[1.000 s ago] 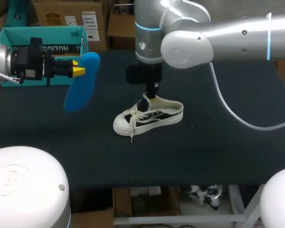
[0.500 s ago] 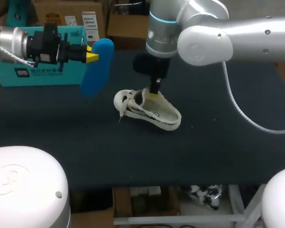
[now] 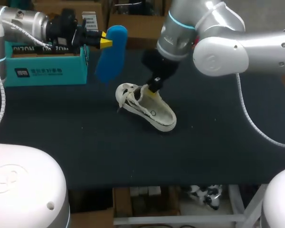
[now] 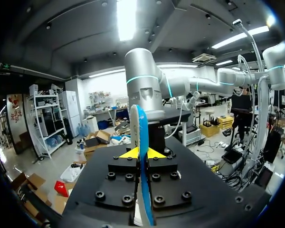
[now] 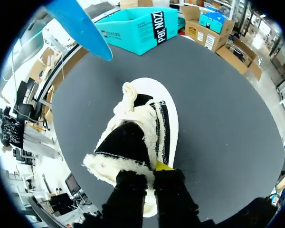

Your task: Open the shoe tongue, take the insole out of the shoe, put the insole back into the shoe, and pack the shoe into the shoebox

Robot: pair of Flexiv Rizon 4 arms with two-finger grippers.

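A white low sneaker (image 3: pixel 149 108) with black trim lies on the dark table, laces toward the back left. My right gripper (image 3: pixel 152 90) is shut on the fleecy edge of its opening. In the right wrist view the shoe (image 5: pixel 149 118) stretches ahead of the gripper (image 5: pixel 152 168), one yellow tip showing at the rim. My left gripper (image 3: pixel 104 43) holds the blue insole (image 3: pixel 111 53) in the air behind and left of the shoe. In the left wrist view the insole (image 4: pixel 141 130) stands edge-on between the yellow tips of that gripper (image 4: pixel 141 153). The insole (image 5: pixel 78 26) hangs beyond the shoe.
An open teal shoebox (image 3: pixel 42 61) stands at the back left of the table, just left of the insole; it also shows past the shoe in the right wrist view as the teal box (image 5: pixel 137 28). Bare dark tabletop (image 3: pixel 218 142) lies in front and to the right.
My left gripper has carried the insole right and toward the back. My right gripper has swung the shoe around, so its heel now points front right.
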